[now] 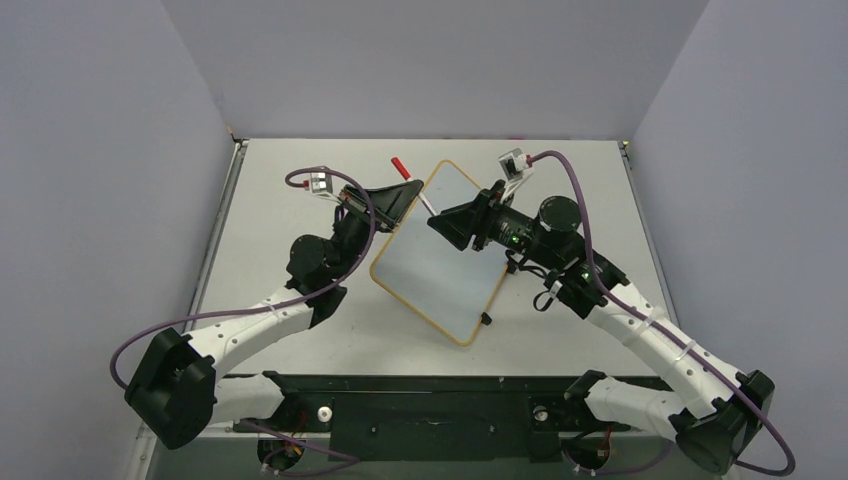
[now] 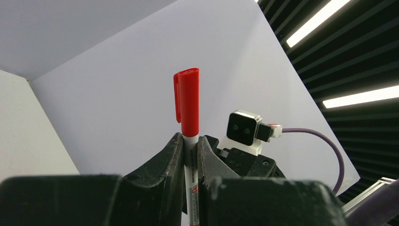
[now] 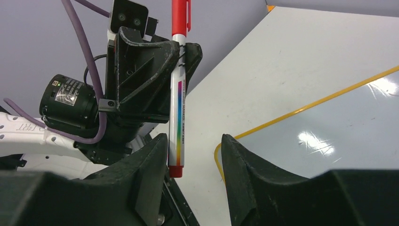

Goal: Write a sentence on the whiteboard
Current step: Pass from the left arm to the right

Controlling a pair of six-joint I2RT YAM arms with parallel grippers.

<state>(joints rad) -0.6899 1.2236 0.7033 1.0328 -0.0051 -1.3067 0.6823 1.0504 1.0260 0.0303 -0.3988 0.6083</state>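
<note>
Whiteboard lies flat and unmarked mid-bench, set diagonally; over its far-left edge the left fingers clamp a capped red marker, the right fingers parted and empty about its tail, so readying the pen seems in hand: next they must close on the barrel.

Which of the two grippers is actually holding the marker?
The left gripper: its jaws are clamped on the white barrel of the red-capped marker. The right gripper has its jaws spread apart, with a clear gap between them.
</note>
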